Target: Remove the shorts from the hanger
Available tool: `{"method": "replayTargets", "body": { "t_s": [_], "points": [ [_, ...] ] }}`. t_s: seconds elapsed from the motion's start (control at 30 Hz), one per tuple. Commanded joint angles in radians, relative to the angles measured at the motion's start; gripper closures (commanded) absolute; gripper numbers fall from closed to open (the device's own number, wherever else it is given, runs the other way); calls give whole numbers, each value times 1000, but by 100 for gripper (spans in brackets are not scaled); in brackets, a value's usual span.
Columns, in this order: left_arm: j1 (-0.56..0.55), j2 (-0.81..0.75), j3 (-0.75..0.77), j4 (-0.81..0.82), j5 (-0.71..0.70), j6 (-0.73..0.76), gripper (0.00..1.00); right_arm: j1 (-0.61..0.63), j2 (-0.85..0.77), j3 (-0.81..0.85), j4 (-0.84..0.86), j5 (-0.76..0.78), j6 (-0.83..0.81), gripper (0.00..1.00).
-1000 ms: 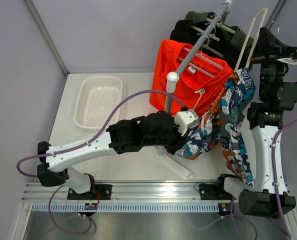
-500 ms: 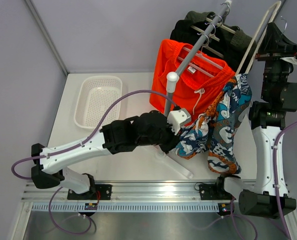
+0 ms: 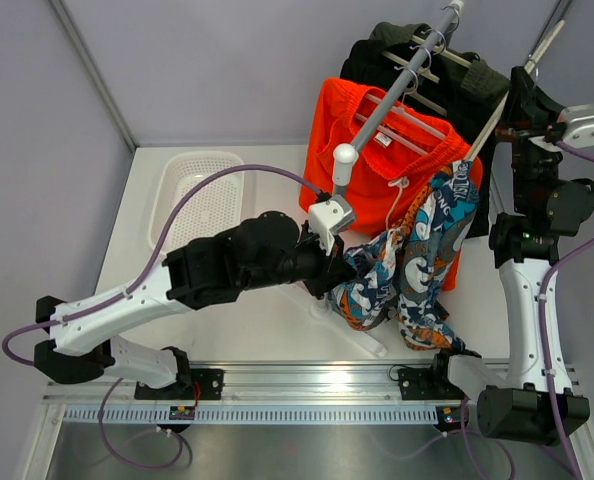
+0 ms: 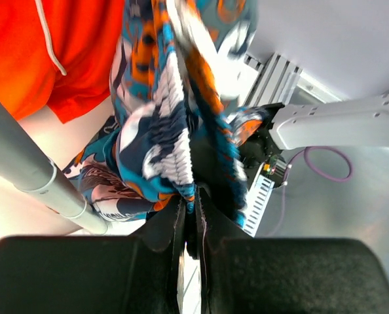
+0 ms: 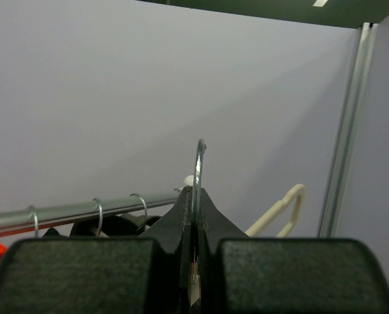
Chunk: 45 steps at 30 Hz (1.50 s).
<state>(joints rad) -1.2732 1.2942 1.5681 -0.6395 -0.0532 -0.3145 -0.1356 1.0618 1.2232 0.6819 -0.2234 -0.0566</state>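
Left gripper point(image 4: 189, 216) — jaws pinched shut on patterned shorts point(image 4: 158, 144) bunched just ahead of it; right gripper point(image 5: 194, 219) — clamped on hanger hook point(image 5: 198, 167), orange shorts point(image 3: 377, 160) racked beyond the left gripper.

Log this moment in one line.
left gripper: shut on patterned shorts | right gripper: shut on hanger hook | orange shorts: hanging on rack

The white table point(image 3: 277, 335) carries a white slotted basket point(image 3: 212, 215) and the clothes rack's foot point(image 3: 367, 342).
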Motion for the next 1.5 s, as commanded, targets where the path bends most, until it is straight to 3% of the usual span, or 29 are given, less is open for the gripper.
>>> {"method": "replayTargets", "body": {
  "t_s": [0.0,0.07,0.23,0.4,0.5,0.8,0.97,1.0,1.23,1.47],
  "points": [
    [15,16,95,31,-7,-35,91,5,-66,-16,101,-180,1,100],
    [23,50,136,28,13,-34,91,7,-88,-25,97,-265,47,100],
    [34,102,173,8,36,-28,91,5,-131,-18,91,-260,142,100],
    [57,149,199,17,35,-32,89,7,-200,-47,97,-401,265,100],
    [72,197,239,20,39,-35,86,7,-217,-63,79,-377,250,100],
    [80,237,276,135,120,0,45,7,-171,-39,-24,-218,121,100],
    [32,130,147,263,145,80,28,7,-161,-36,-41,-183,109,100],
    [20,113,107,279,129,103,20,7,-160,-33,-44,-182,107,100],
    [-54,79,78,325,72,169,8,7,-155,-19,-82,-182,119,100],
    [-123,264,228,310,-152,164,7,7,-177,-2,-139,-171,155,100]
  ]
}}
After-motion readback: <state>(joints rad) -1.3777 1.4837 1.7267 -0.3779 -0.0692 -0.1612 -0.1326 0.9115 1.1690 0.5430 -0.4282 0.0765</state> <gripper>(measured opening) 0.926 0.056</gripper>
